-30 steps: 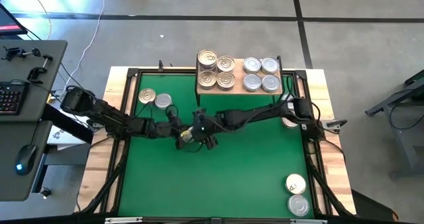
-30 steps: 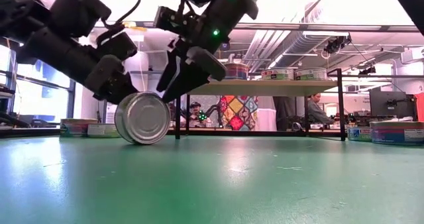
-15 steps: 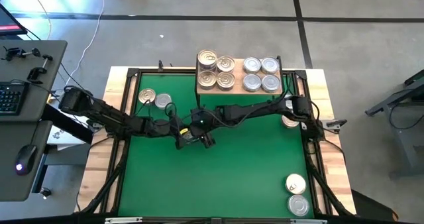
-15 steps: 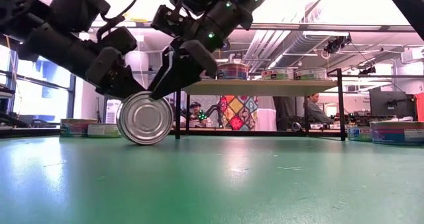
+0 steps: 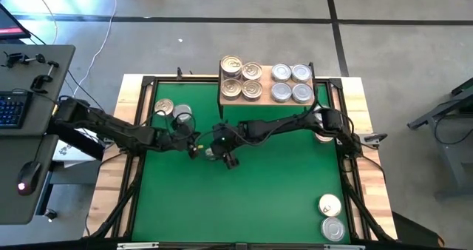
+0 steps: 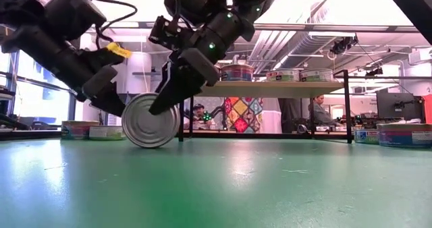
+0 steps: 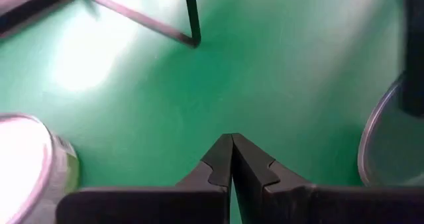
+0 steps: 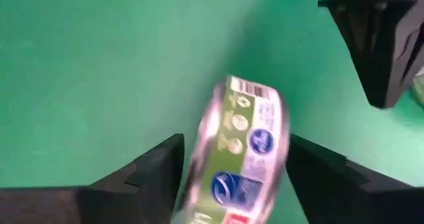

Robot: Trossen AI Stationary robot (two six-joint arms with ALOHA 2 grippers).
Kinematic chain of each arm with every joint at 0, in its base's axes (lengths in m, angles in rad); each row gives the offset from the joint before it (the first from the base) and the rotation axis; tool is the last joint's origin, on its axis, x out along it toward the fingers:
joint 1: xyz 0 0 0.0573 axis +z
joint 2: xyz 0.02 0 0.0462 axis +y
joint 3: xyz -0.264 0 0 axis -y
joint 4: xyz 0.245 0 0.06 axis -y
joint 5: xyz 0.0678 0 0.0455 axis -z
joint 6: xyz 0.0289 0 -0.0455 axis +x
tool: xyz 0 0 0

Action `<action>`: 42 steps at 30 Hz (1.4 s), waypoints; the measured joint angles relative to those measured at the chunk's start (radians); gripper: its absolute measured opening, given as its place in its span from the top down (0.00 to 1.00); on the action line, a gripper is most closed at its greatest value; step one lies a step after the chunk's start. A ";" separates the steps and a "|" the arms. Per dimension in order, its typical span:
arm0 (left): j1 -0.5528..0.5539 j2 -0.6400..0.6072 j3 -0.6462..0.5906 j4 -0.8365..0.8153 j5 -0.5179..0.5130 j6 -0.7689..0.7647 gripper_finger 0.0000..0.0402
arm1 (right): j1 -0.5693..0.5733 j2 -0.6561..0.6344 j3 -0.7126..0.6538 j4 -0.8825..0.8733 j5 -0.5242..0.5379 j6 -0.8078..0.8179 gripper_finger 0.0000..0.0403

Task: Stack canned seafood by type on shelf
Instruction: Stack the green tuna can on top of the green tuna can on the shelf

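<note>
Round flat silver tin (image 6: 150, 120) stands on edge on green mat (image 5: 281, 191), mid-worktop. Right gripper (image 8: 228, 161) fingers straddle tin, spread, not yet clamped. Left gripper (image 7: 232, 159) clenched empty, just beside. Advice: centre fingers across flat faces, squeeze before lifting toward light-wood shelf (image 5: 260, 102).

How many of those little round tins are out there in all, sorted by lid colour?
Gold-lidded tins: 6
Silver-lidded tins: 6
Lid colour not clear: 3 (tin standing on edge; two tins under the right arm)
Total: 15
</note>
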State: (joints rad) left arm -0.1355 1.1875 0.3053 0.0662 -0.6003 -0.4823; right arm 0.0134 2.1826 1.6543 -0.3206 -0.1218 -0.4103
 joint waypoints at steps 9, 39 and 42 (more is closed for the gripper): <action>-0.056 0.128 0.000 0.013 -0.017 -0.129 1.00 | 0.045 -0.013 0.000 -0.030 0.125 0.115 0.69; -0.229 0.407 -0.001 0.279 -0.205 -0.250 1.00 | -0.264 -0.486 0.000 -0.292 0.671 -0.374 0.69; -0.231 0.407 -0.001 0.280 -0.205 -0.256 1.00 | -0.270 -0.497 0.000 -0.309 0.702 -0.377 0.69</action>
State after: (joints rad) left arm -0.3662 1.5943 0.3046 0.3458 -0.8050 -0.7381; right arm -0.2566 1.6853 1.6543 -0.6300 0.5798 -0.7870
